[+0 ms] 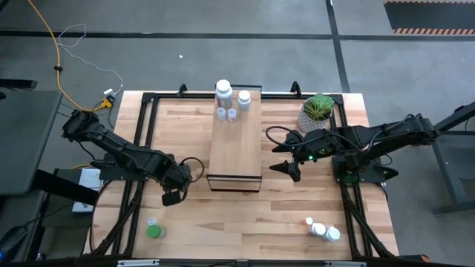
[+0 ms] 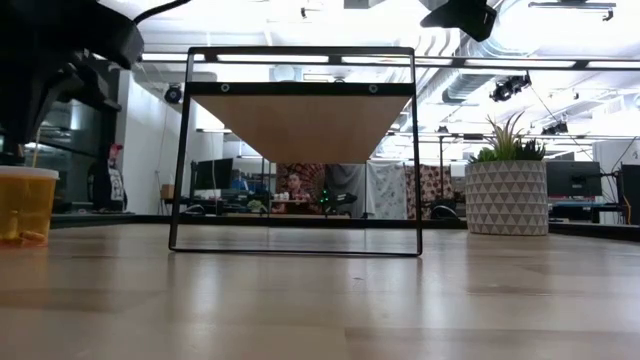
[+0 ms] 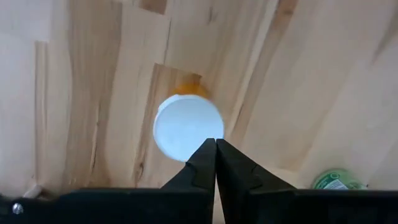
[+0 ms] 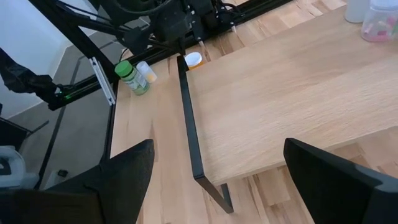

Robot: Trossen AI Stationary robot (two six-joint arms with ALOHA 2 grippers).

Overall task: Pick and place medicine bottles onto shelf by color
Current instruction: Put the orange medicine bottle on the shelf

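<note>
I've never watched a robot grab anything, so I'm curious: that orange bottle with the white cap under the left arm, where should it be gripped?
Probably around the white cap or just beneath it, coming straight down. The orange bottle stands upright on the table, its round cap facing the left gripper above it. Those fingers are shut, so they would have to open first.

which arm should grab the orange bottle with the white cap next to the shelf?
Left. The left gripper hangs right above the orange bottle, fingers shut, so it must open first. The right gripper, open, is across the shelf from it.
</note>
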